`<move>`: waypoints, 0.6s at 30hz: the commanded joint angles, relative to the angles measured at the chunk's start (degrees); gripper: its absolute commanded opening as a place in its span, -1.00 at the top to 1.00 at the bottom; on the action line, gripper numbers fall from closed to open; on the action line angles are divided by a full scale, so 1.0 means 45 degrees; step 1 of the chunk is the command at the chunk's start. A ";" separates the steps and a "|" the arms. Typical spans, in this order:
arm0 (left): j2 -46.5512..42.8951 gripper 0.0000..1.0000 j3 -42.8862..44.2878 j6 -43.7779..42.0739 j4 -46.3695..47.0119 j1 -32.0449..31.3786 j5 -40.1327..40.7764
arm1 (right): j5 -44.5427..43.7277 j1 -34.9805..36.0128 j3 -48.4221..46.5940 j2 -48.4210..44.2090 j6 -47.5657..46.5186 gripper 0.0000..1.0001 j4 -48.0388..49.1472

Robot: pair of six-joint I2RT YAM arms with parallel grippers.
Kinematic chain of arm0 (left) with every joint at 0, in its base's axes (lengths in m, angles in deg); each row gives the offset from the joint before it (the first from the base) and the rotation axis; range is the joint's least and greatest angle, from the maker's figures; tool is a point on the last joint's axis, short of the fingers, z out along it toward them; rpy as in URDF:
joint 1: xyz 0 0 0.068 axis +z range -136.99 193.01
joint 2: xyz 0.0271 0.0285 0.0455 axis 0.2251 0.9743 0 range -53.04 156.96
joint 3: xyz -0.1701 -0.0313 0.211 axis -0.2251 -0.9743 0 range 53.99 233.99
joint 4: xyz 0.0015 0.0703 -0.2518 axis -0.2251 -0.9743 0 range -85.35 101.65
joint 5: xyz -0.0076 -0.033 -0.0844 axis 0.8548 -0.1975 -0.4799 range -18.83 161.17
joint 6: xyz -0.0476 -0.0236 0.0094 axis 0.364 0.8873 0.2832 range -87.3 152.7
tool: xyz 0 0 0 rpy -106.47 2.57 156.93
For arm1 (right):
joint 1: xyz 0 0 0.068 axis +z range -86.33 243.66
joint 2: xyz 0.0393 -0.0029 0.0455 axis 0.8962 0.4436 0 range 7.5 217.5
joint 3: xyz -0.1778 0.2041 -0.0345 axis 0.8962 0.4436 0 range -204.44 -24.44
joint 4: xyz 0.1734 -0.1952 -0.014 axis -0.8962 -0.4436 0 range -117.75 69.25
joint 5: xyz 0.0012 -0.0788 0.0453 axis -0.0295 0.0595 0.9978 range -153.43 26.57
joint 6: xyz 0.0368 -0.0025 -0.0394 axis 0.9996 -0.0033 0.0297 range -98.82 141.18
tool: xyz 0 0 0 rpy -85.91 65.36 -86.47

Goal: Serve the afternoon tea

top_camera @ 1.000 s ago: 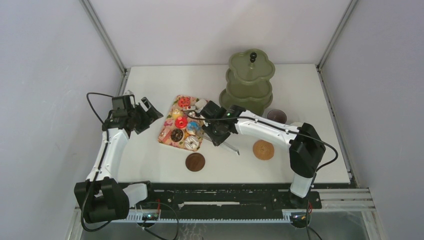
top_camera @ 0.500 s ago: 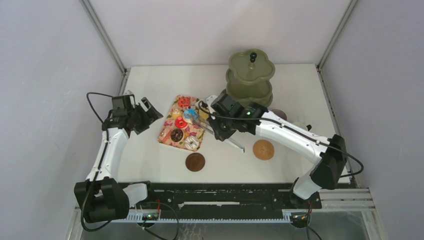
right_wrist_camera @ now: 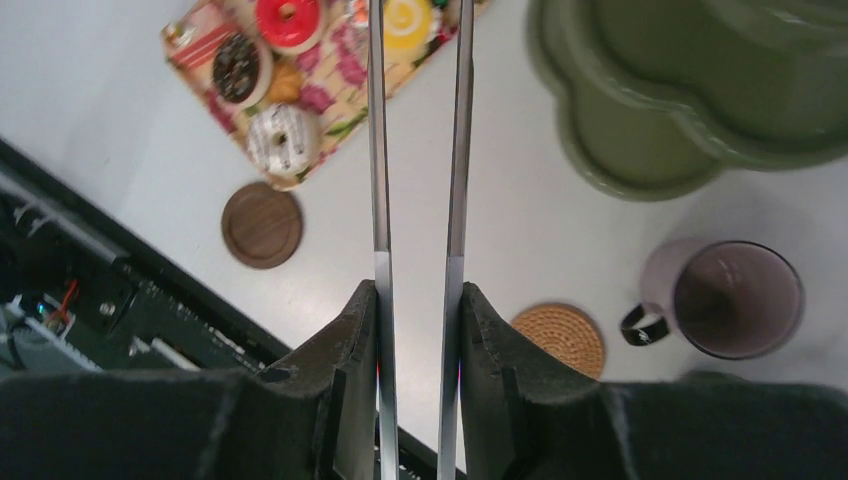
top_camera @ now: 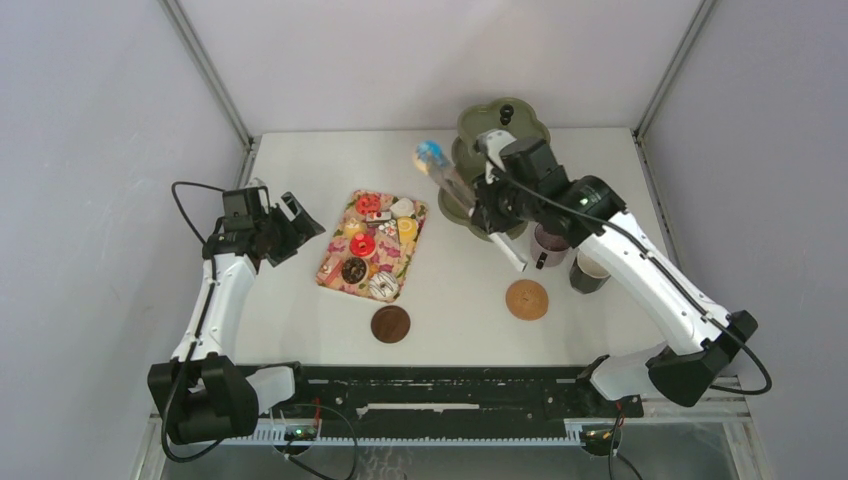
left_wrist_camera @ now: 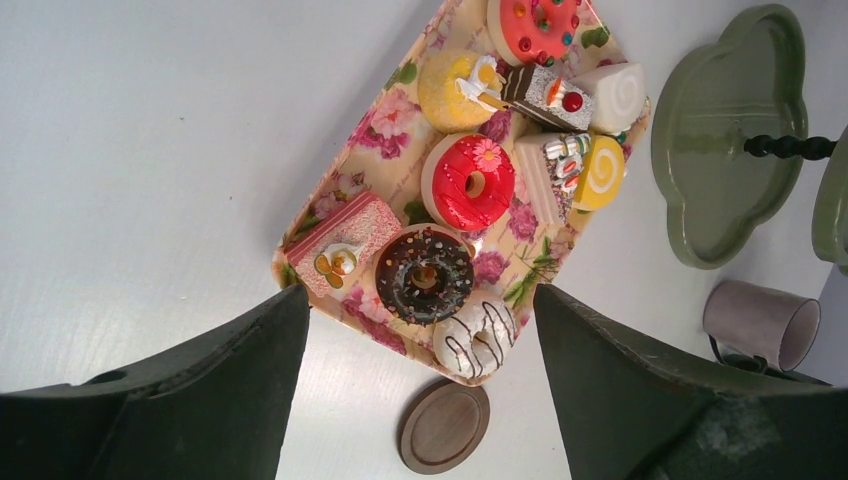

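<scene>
white table (top_camera: 300, 170) | left claw (left_wrist_camera: 420, 300) apart | right claw (right_wrist_camera: 417, 300) clamped on tongs (right_wrist_camera: 377, 150) gripping blue donut (top_camera: 430, 153)

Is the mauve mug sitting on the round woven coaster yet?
No, the mauve mug stands on the white table itself, with the round woven coaster lying apart beside it.

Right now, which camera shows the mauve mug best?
The right wrist view: the mauve mug stands whole, with rim, inside and dark handle clear. The top external view shows the mug small and distant. The left wrist view catches it at the frame's right edge, its handle partly hidden.
</scene>
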 commanded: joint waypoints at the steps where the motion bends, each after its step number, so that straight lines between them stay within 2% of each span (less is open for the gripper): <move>1: -0.0065 -0.74 0.0555 -0.0154 0.0230 0.0070 -0.0066 | -0.0188 -0.1008 -0.0769 -0.0520 0.0245 0.93 0.0157; 9: 0.0028 -0.74 0.0537 -0.0117 0.0337 0.0076 -0.0106 | -0.0442 -0.2298 -0.1555 -0.0072 0.0215 0.91 0.0141; 18: 0.0148 -0.74 0.0407 -0.0087 0.0486 0.0062 -0.0177 | -0.1150 -0.2798 -0.2312 0.1270 0.0506 0.89 0.0621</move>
